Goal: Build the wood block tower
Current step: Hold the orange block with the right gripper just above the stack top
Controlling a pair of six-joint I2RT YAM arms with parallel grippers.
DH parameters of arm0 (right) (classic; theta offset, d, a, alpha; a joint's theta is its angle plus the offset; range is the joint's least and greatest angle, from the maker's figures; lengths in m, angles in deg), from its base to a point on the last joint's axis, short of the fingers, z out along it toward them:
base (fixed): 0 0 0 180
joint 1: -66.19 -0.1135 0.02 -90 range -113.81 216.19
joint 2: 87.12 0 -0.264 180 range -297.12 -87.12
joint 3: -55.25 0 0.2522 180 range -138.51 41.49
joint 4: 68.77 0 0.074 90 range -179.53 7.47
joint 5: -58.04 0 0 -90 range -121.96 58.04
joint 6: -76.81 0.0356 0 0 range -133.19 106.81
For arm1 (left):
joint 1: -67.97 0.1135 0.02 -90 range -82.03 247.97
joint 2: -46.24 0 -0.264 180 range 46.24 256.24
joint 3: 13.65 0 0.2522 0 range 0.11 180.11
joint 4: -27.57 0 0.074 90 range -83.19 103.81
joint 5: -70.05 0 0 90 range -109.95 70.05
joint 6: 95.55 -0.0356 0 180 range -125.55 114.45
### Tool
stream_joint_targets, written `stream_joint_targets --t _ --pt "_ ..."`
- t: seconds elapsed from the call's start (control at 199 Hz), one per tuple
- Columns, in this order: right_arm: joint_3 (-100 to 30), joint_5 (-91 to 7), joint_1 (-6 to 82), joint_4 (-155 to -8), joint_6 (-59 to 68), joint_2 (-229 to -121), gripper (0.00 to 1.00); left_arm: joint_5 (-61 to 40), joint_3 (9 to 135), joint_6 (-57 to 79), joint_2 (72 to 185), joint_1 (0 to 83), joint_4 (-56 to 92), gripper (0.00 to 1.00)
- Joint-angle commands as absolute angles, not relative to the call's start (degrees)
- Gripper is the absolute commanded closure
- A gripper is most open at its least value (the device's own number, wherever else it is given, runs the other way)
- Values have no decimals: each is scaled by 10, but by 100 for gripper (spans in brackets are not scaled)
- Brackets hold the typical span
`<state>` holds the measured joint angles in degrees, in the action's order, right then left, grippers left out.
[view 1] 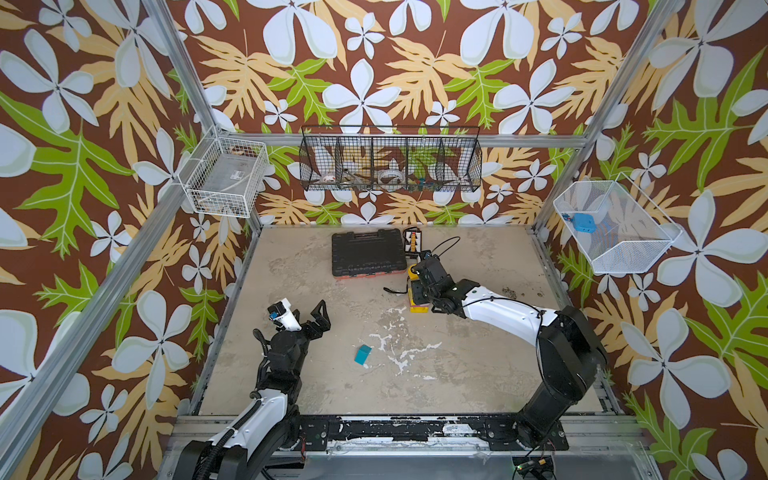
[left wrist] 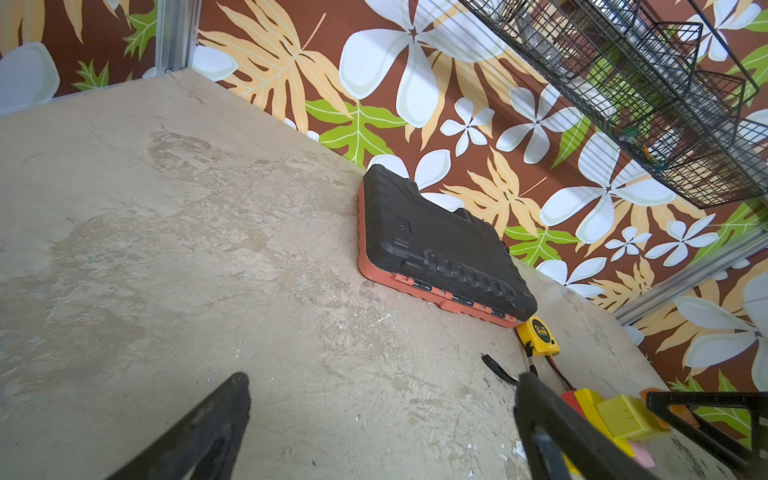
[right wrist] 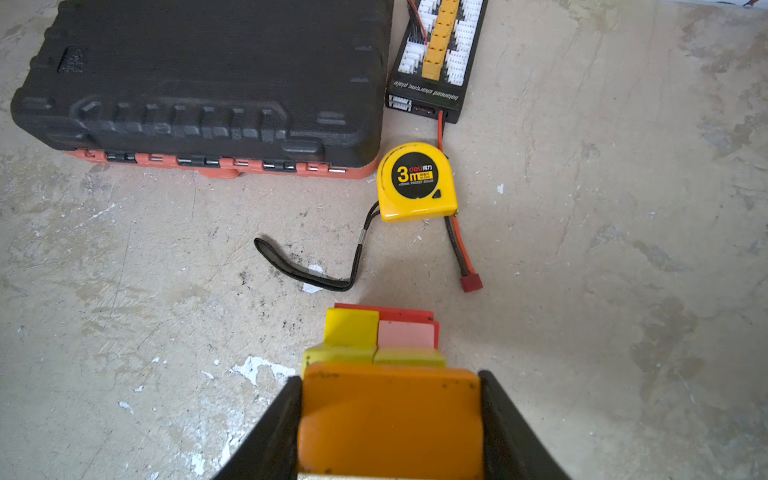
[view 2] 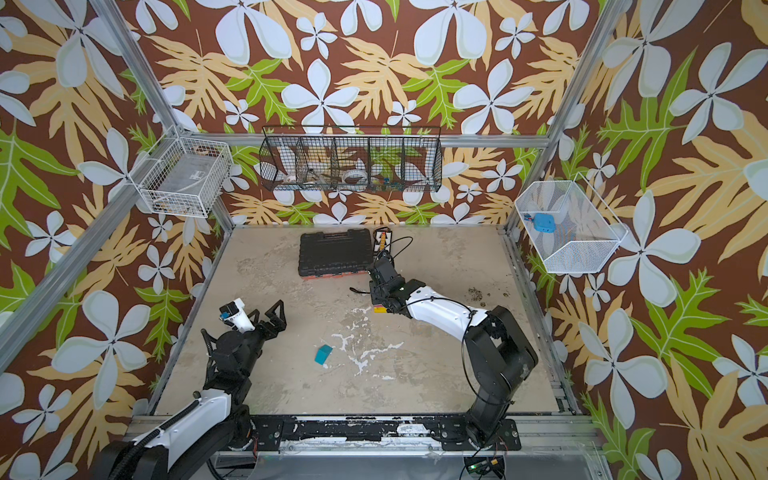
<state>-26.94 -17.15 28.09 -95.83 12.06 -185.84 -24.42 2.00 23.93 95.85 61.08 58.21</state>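
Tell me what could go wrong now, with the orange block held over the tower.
1. The right gripper grips the orange block over the tower, whose layers look stepped, not flush; an off-centre landing could push blocks off.
2. The tape measure, its strap and a red plug lie close by; falling blocks or the fingers might catch them.
3. The teal block lies far from the tower, nearer the open left gripper.

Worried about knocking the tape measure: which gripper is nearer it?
Right. The right gripper holds an orange block over the tower beside the tape measure; the left gripper sits open, well away.
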Motion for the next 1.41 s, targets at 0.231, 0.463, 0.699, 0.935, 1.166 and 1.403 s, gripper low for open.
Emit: stream_joint_targets --t 0.231,0.463,0.699,0.935,1.166,1.403 --pt "-277 -175 282 -963 114 -1861 56 -249 22 233 958 611 604 0" --pt "-279 -184 282 -961 115 -1864 55 -250 22 234 957 612 605 0" --pt "-278 -184 282 -961 116 -1867 54 -250 21 233 957 611 604 0" --pt "-280 -185 281 -962 116 -1869 50 -250 21 234 957 611 604 0" --pt "-278 -185 282 -963 118 -1870 46 -250 21 235 957 612 604 0" --pt "-276 -189 281 -961 120 -1869 40 -250 21 235 957 612 604 0"
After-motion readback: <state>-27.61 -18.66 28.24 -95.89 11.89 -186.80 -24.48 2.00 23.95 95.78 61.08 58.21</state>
